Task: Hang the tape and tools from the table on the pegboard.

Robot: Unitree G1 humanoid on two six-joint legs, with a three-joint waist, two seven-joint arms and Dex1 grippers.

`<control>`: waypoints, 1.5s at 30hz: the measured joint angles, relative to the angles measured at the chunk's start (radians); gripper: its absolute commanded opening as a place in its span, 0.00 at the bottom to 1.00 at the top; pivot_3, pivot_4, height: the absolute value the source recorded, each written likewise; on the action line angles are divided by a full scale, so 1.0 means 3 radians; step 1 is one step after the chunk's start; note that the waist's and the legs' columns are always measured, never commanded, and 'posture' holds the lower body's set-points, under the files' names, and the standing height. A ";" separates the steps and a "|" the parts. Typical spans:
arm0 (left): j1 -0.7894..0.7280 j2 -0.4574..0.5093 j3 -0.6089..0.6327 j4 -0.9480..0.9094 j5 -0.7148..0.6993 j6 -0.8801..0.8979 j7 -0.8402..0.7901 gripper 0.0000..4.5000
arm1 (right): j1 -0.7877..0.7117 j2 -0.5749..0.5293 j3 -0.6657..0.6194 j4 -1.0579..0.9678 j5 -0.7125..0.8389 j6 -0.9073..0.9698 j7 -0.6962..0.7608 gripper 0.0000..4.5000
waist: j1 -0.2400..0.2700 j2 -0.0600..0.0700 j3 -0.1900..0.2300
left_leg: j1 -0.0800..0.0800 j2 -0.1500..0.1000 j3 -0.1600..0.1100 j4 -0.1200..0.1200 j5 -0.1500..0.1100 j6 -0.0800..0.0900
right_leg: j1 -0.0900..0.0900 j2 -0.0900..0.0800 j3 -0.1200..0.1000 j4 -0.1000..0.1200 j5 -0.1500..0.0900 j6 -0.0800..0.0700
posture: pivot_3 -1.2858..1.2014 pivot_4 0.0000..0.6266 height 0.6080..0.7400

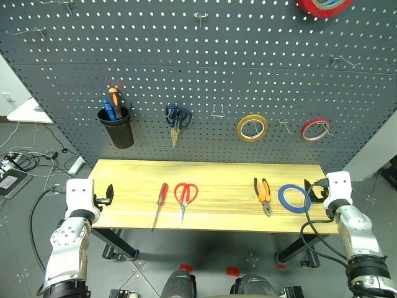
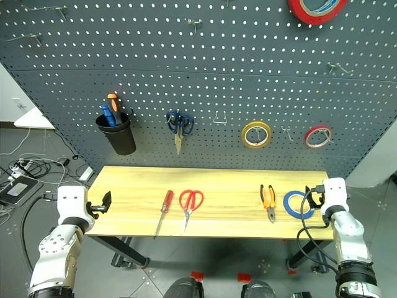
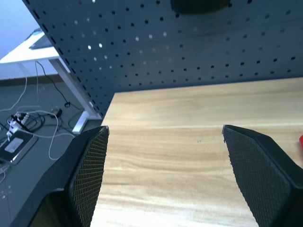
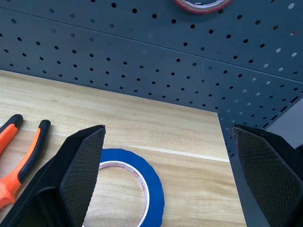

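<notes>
I see the pegboard [image 1: 205, 68] filling the far side, dark grey and full of holes, with the worktop [image 1: 217, 174] running left to right just in front of it. On the board hang a black cup [image 1: 117, 128] holding orange and blue screwdrivers at the left, blue-handled scissors [image 1: 177, 118] to its right, then a yellow roll [image 1: 252, 128], a thin red roll [image 1: 315, 129], and a larger red roll [image 1: 324, 5] at the upper right edge. Lying flat on the worktop, from right to left, are the blue tape [image 1: 294, 198], the pliers [image 1: 263, 195] just beside it, the red scissors [image 1: 185, 195] near the middle, and the red screwdriver [image 1: 160, 205] next to them. My right tool [image 4: 170, 179] sits at the right end of the worktop with its fingers spread wide and nothing in them, the blue tape lying near its inner finger. My left tool [image 3: 163, 175] is at the left end, also spread wide and empty, well apart from the screwdriver.
</notes>
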State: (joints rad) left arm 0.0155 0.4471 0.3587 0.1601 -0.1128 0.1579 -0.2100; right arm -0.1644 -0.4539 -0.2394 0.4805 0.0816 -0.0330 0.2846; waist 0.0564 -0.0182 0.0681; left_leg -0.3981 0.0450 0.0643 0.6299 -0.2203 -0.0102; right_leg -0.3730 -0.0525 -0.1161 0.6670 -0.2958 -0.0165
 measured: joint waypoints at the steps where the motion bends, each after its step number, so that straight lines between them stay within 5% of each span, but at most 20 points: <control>1: 0.0000 0.0000 0.0000 0.0001 0.0000 -0.0007 0.0000 0.90 | 0.0000 0.0000 0.0000 0.0000 0.0000 0.0000 0.0000 1.00 | 0.0000 0.0000 0.0000 | 0.0000 0.0000 0.0000 0.0000 0.0000 0.0000 | 0.0000 0.0000 0.0000 0.0000 0.0000 0.0000 | 0.57 0.05 1.00; 23: -0.0042 0.0080 -0.0072 0.0062 0.0061 -0.0205 -0.0137 0.90 | 0.0142 0.0044 -0.0015 -0.0217 0.0102 0.0005 0.0065 1.00 | -0.0003 0.0001 -0.0001 | 0.0000 0.0001 0.0001 0.0000 0.0000 0.0000 | 0.0000 0.0000 0.0000 0.0001 0.0000 0.0000 | 0.57 0.04 1.00; 27: -0.0052 0.0080 -0.0073 0.0096 0.0061 -0.0205 -0.0140 0.90 | 0.0147 0.0048 -0.0015 -0.0245 0.0136 0.0016 0.0063 1.00 | -0.0002 -0.0015 -0.0009 | 0.0010 0.0010 0.0087 -0.0003 -0.0002 0.0002 | -0.0057 0.0009 0.0094 0.0045 0.0000 0.0000 | 0.57 0.04 1.00; 32: -0.0083 0.0080 -0.0074 0.0101 0.0061 -0.0205 -0.0141 0.90 | 0.0156 0.0047 -0.0015 -0.0245 0.0134 0.0065 0.0055 1.00 | -0.0027 -0.0018 -0.0011 | 0.0020 0.0009 0.0089 -0.0003 -0.0003 0.0004 | -0.0048 0.0006 0.0097 0.0044 0.0001 0.0003 | 0.57 0.04 1.00; 45: 0.0139 0.0100 -0.0145 -0.0140 0.0108 -0.0173 -0.0203 0.90 | 0.0497 -0.0096 0.0292 -0.0837 0.0040 0.0248 0.0423 1.00 | -0.0032 -0.0026 0.0055 | 0.0020 0.0010 0.0086 -0.0004 -0.0003 0.0004 | -0.0048 0.0004 0.0095 0.0042 0.0001 0.0003 | 0.55 0.18 1.00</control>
State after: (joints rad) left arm 0.0573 0.4772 0.3153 0.1181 -0.0805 0.1060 -0.2709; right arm -0.0153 -0.4828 -0.1518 0.2293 0.0936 0.0416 0.4116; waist 0.0469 -0.0259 0.0845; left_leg -0.3922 0.0479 0.0900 0.6286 -0.2212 -0.0090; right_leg -0.3873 -0.0512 -0.0875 0.6797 -0.2955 -0.0156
